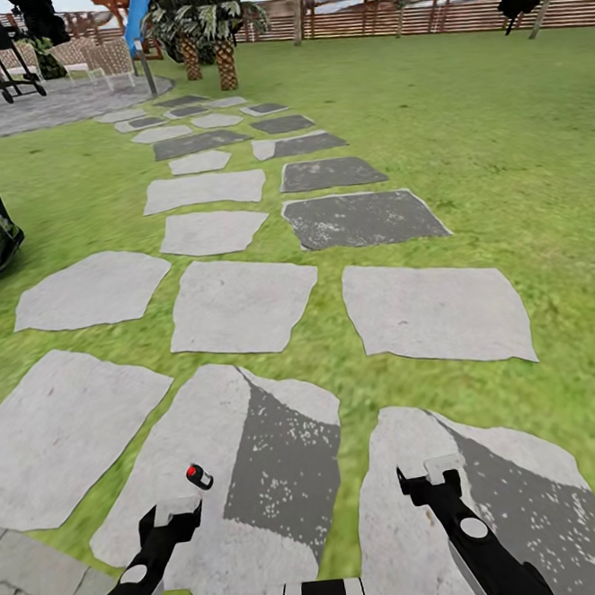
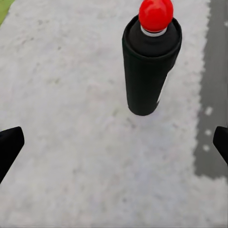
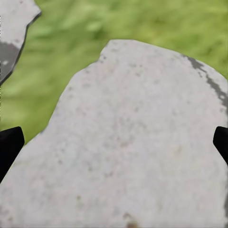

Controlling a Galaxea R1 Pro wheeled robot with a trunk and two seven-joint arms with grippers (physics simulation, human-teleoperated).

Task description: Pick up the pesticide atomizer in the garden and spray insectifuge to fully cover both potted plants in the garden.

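Left wrist view shows the pesticide atomizer [image 2: 151, 66] upright on a paving stone [image 2: 71, 118] just ahead of the wide-open, empty left end effector [image 2: 114, 145], so an off-centre advance could topple it.

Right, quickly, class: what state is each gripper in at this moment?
Left gripper: open, empty; the black, red-capped atomizer stands on the paving stone ahead of it.
Right gripper: open, empty, above another paving stone.

Atomizer [image 2: 151, 66]: matt black body, glossy red cap, prob. plastic; stones [image 1: 240, 302] rough.
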